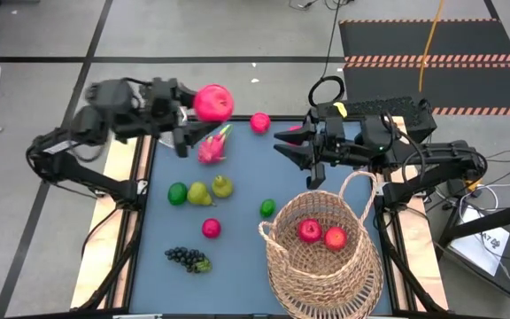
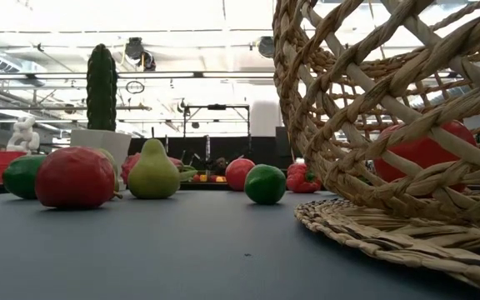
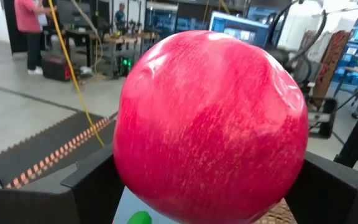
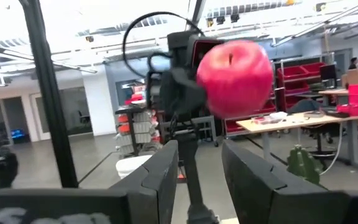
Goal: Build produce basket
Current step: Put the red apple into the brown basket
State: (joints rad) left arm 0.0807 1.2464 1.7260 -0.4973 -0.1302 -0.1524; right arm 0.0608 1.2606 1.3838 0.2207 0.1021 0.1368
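I am partway through filling the basket (image 1: 321,257), which sits at the near right of the surface (image 1: 237,244) with two red fruits already inside. My left tool (image 1: 204,113) is clamped on a big red apple (image 1: 213,102) and holds it in the air above the far left of the surface, well apart from the basket. So the step in hand, as I judge it, is the handover: this apple needs to travel across to my right tool and be gripped there before I part the left fingers.

My right tool (image 1: 295,146) hangs just beyond the basket, its fingers a little apart with nothing between them.

Left on the surface: a dragon fruit (image 1: 212,146), a small red fruit (image 1: 259,121), a lime (image 1: 177,192), two pears (image 1: 211,190), another lime (image 1: 267,208), a small apple (image 1: 211,228) and grapes (image 1: 187,258).

In my left wrist view the apple fills the middle, so I cannot see below it. From the level camera the basket wall blocks the right side, and its base is cut off.
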